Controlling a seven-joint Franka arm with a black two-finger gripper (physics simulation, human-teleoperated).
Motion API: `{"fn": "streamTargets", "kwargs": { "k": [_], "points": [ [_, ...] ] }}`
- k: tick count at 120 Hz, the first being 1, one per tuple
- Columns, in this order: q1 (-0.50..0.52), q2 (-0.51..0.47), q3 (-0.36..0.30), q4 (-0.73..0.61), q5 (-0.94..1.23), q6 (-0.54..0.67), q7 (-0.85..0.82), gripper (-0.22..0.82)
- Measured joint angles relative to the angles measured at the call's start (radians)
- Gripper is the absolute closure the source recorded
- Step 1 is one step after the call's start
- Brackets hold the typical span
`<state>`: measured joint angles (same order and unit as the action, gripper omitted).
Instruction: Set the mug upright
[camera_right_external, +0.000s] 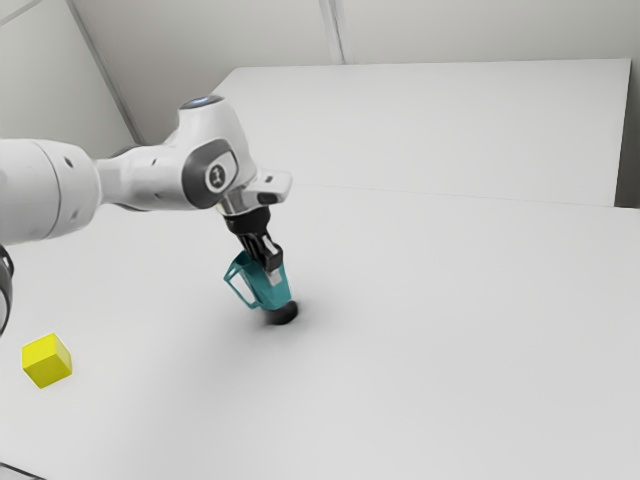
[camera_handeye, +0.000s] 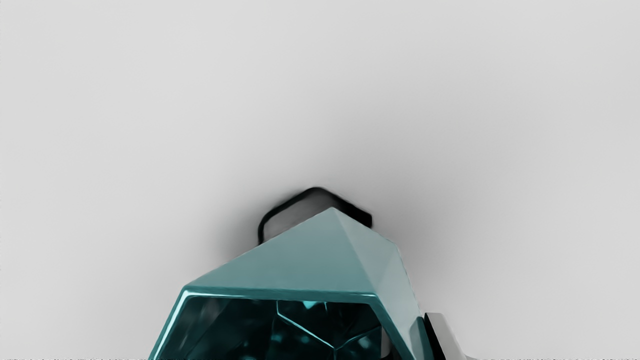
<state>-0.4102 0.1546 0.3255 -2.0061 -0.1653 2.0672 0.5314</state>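
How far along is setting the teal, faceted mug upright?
Looks done: the black two-finger gripper grips the mug near its rim. In hand: the mug leans, opening mostly upward, black base close to the white table. Left, probably: straightening it, settling the base flat, releasing.

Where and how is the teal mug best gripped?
Likely best: the thin side wall at the rim, the claw coming from above to straddle it, clear of the handle. The mug leans, its open mouth facing up toward the claw, and the handle juts toward the exterior view's left.
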Motion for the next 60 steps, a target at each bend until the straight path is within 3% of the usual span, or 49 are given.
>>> {"fn": "streamTargets", "kwargs": {
  "k": [60],
  "points": [
    [-0.020, 0.016, -0.011, -0.039, 0.130, 0.062, -0.129, 0.77]
  ]
}}
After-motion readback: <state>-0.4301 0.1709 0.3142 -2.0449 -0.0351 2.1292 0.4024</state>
